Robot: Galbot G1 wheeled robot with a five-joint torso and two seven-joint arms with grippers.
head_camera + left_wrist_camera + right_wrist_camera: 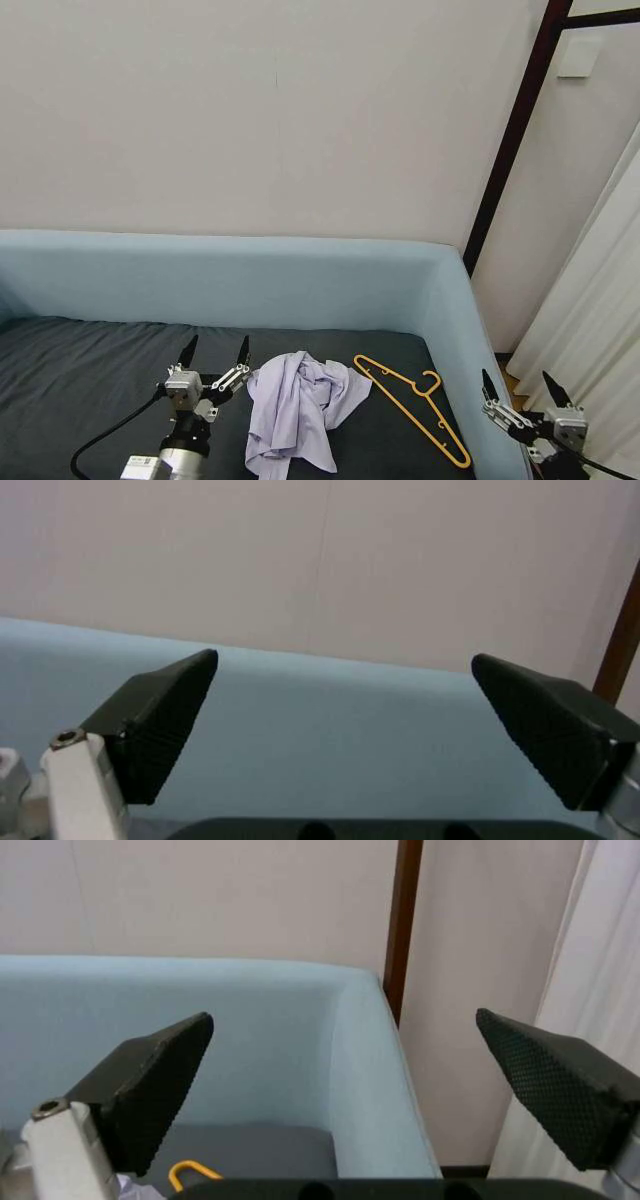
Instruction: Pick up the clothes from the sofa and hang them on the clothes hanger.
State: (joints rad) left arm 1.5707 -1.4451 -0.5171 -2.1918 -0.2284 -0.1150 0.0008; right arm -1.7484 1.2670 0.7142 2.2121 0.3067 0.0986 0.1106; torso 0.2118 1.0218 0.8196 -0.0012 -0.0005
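Shirt [295,408] lies crumpled at lower centre on the sofa [300,280] seat, just right of left gripper [215,362], the nearer arm. Hanger [424,393] lies diagonally between shirt and right gripper [517,385], lower right. Both jaws wide open, empty.

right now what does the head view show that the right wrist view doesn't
Head view adds: the open left pincer beside the crumpled lilac shirt, and the thin orange hanger in full. Right wrist view adds: the dotted texture on the right pincer's black fingers. Both share: the light blue sofa, the hanger, the open right pincer, the dark brown post.
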